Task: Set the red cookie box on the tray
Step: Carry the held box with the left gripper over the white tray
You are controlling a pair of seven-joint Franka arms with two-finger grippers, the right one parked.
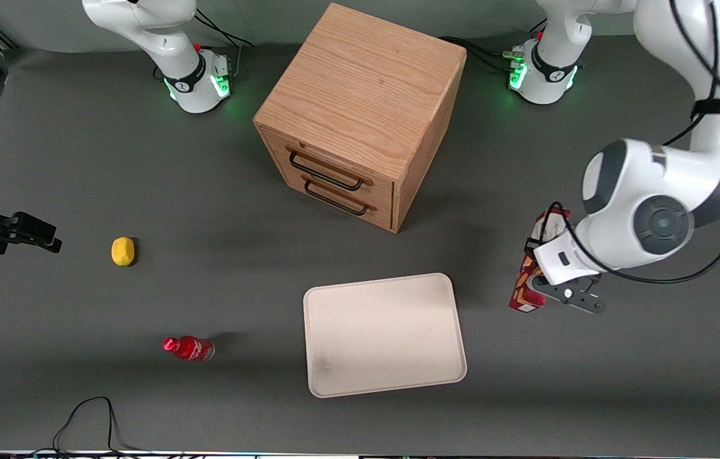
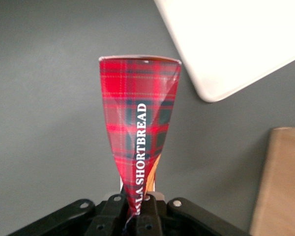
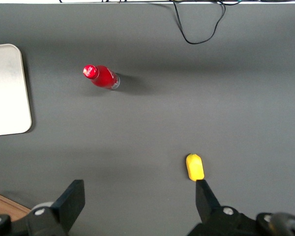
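The gripper (image 2: 137,209) is clamped around the middle of the red cookie box (image 2: 139,123), whose long axis runs out on both sides of it; the tray (image 1: 385,335) lies nearby, apart, bare mat between.

White capitals reading "SHORTBREAD", preceded by the cut-off letters "LA", run lengthwise along the tartan side of the red cookie box (image 2: 137,132), which the gripper (image 2: 136,209) holds.

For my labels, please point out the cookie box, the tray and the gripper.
cookie box (image 2: 137,118), left wrist view, plaid face.
tray (image 1: 385,335), front view, bare middle.
gripper (image 2: 136,209), left wrist view, between fingertips, shut on box.
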